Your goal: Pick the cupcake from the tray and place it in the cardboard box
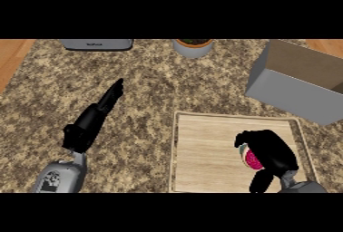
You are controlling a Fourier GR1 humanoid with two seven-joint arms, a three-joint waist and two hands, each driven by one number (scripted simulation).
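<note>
Tray [201, 149]: cupcake [252, 158] inside right robot hand [271, 152]

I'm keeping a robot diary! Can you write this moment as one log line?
stage: grasping | right hand: fingers curled round cupcake on tray | left hand: open, over counter | cardboard box: open, beyond tray

From my seat the head view was evenly and fairly brightly lit, with no glare on the speckled counter [134, 90] or the pale wooden tray [208, 149], and I could not tell where the light came from. I saw almost no cast shadows; only the cardboard box [298, 81] showed shading, its outer walls grey against a lighter brown inside. The black right hand [271, 152] read as a flat dark mass with little surface detail, and the edges looked undistorted.
</note>
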